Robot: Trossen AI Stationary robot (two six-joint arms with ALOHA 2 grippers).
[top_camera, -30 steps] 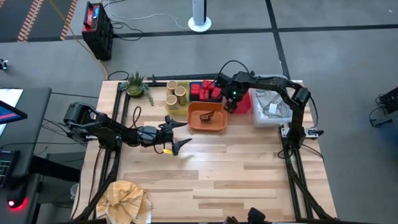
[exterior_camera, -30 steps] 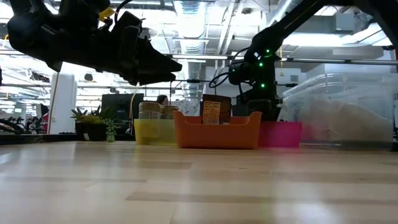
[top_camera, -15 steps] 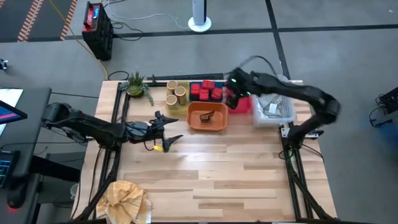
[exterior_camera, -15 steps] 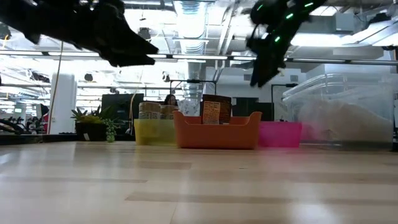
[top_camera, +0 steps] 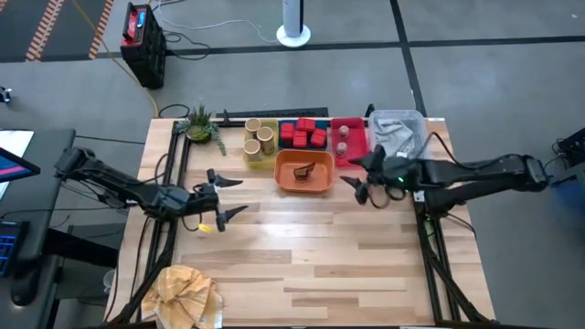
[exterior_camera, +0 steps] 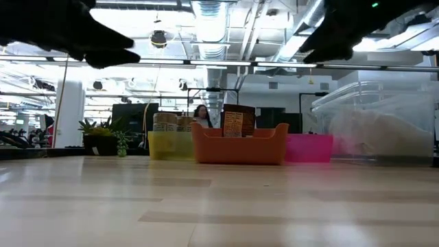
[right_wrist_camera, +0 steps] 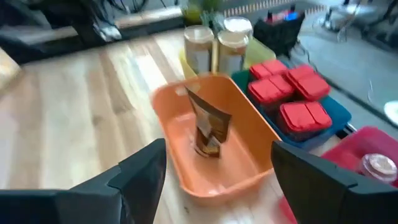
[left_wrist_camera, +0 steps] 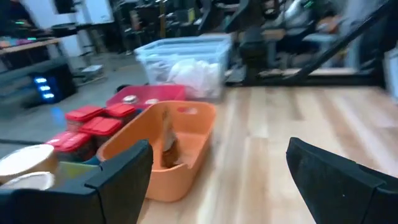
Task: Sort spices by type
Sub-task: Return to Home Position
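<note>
Three tan jars (top_camera: 260,139) stand in a yellow tray (top_camera: 249,155). Several red tins (top_camera: 303,134) sit in a blue tray (right_wrist_camera: 336,121). Two small shakers (top_camera: 344,137) stand in a pink tray (top_camera: 355,155). A dark brown piece (right_wrist_camera: 208,127) stands in the orange tray (top_camera: 304,183). My left gripper (top_camera: 236,196) is open and empty above the table, left of the orange tray. My right gripper (top_camera: 355,174) is open and empty, right of the orange tray and in front of the pink tray. Both point toward the trays.
A clear bin (top_camera: 398,137) holding pale stuff stands at the far right. A green spiky plant (top_camera: 199,123) stands at the far left corner. A crumpled tan cloth (top_camera: 187,291) lies at the near left corner. Bare wood (top_camera: 320,247) stretches in front of the trays.
My right gripper has left the pink tray, risen and swung toward the table's near side, ending right of the orange tray. My left gripper has drawn back toward the table's left edge. The trays and spices have stayed in place.
</note>
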